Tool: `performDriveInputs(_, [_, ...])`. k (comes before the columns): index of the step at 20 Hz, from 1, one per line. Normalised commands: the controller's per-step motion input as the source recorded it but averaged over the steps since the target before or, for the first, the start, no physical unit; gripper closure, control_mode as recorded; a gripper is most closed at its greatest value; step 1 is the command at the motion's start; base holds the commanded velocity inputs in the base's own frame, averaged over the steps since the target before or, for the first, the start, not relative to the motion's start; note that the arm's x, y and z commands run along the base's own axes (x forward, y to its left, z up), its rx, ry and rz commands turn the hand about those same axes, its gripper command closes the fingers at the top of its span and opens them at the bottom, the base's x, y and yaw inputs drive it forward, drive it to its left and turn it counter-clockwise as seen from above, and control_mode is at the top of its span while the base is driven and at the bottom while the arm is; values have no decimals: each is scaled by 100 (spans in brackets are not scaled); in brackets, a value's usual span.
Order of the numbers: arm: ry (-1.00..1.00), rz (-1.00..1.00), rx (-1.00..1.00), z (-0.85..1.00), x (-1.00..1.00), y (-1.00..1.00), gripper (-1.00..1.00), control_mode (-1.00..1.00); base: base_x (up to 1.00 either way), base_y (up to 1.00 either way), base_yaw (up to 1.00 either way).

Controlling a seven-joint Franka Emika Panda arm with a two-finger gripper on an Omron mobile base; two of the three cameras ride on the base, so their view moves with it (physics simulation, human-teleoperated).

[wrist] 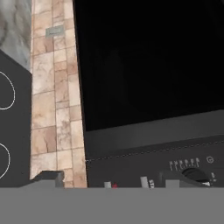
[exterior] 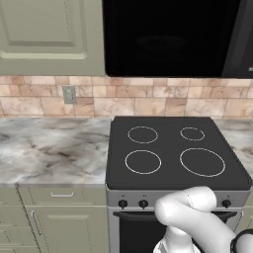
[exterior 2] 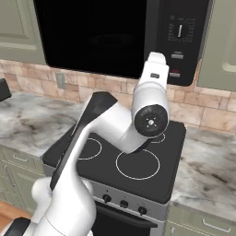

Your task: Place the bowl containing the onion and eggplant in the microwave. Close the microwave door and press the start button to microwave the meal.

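I see the microwave (exterior 2: pixel 120 39) mounted above the stove, and its door (exterior: pixel 170 37) looks shut: the front is one flat dark pane across the opening in both base views. Through the glass I can just make out a faint rounded shape inside, but it is too dim for me to say what it is, so I cannot tell where the bowl, onion or eggplant are.

The control panel (exterior 2: pixel 180 39) runs down the microwave's right side, with a dial and some small buttons, one of them with red lettering by it. In the right base view my hand is raised right up against the lower part of that panel. I cannot tell whether it is touching. The gripper (wrist: pixel 118 181) shows in the hand view as two dark finger tips (wrist: pixel 48 178) at the bottom edge, set apart from each other. I see nothing between them, but how wide they stand I cannot tell, since so little of them shows.

In the hand view, which is rolled sideways, the panel's dial (wrist: pixel 194 174) and buttons sit just beyond the tips. Below the hand lies the black stovetop (exterior: pixel 173 150) with its four white rings. The tiled backsplash (exterior: pixel 54 101) runs behind it, and marble counter (exterior: pixel 49 150) lies to either side.
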Motion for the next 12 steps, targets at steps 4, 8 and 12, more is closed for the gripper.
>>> performDriveInputs(4, [0, 0, 3, 21, 16, -7, 100, -100, 0, 0, 0])
performDriveInputs(8, [0, 0, 5, 17, 20, -17, 100, -100, 0, 0, 0])
performDriveInputs(12, [0, 0, 5, 14, 23, -12, 100, -100, 0, 0, 0])
